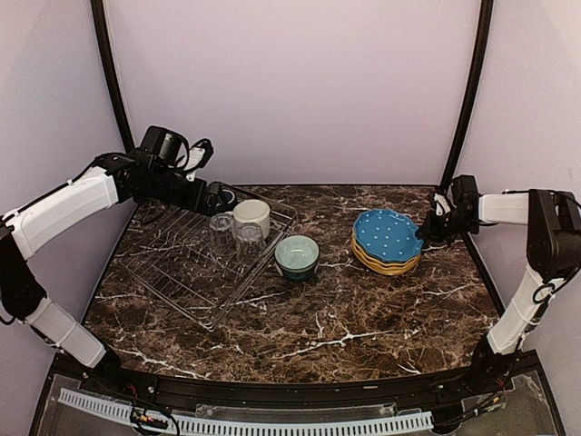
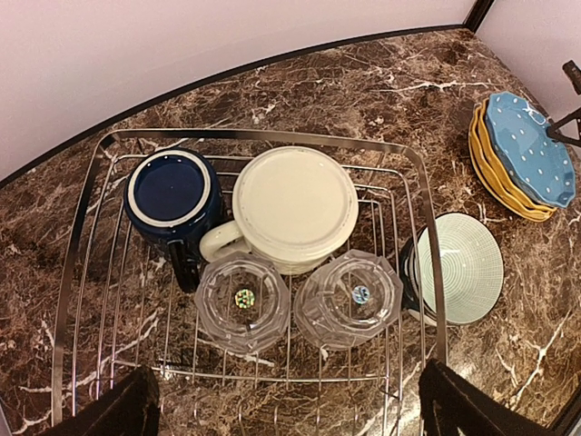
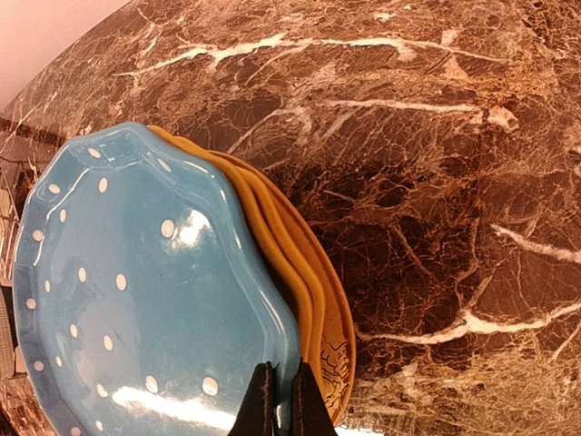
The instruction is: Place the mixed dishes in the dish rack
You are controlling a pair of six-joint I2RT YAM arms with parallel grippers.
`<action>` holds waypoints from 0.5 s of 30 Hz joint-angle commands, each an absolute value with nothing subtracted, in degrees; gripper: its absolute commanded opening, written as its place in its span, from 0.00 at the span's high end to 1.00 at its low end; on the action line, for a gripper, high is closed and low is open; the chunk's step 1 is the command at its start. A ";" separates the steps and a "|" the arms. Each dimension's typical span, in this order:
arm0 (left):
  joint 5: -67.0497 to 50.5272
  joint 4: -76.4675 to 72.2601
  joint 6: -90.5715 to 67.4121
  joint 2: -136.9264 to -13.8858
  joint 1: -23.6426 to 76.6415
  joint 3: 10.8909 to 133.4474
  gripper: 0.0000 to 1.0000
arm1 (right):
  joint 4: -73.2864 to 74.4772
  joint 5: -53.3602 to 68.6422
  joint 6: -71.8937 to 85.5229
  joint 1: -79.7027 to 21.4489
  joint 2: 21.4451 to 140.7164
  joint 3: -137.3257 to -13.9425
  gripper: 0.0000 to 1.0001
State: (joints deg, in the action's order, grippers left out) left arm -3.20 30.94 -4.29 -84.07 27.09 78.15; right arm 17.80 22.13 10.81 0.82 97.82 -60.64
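Observation:
The silver wire dish rack (image 1: 172,272) lies at the left. In it stand, upside down, a cream mug (image 2: 295,207), a dark blue mug (image 2: 170,193) and two clear ribbed glasses (image 2: 242,302) (image 2: 349,300). The pale-teal bowl (image 1: 297,255) sits on the table against the rack's right rim (image 2: 427,227). My left gripper (image 2: 286,413) is open wide above the rack's near part, empty. The blue dotted plate (image 3: 136,291) tops a stack of mustard-yellow plates (image 3: 295,268) at the right. My right gripper (image 3: 281,404) is shut on the blue plate's rim.
The lowest plate of the stack (image 3: 334,359) shows a dark line pattern on its rim. The dark marble table (image 1: 345,318) extends in front of the rack and the stack. Pale walls and two black posts (image 1: 467,91) close the back.

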 commanded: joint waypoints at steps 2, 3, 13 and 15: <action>-3.83 31.71 -4.77 -84.40 26.81 77.49 0.01 | 20.43 26.06 9.54 -0.53 97.52 -60.57 1.00; -3.94 31.72 -4.89 -84.45 26.81 77.45 0.01 | 20.59 26.07 9.50 -0.53 97.23 -60.71 1.00; -12.96 29.79 -7.93 -85.50 26.81 77.75 0.01 | 19.29 30.41 12.34 -0.52 92.03 -62.23 1.00; -15.24 29.41 -8.79 -85.94 26.81 78.11 0.01 | 18.72 31.83 13.21 -0.53 90.95 -62.43 1.00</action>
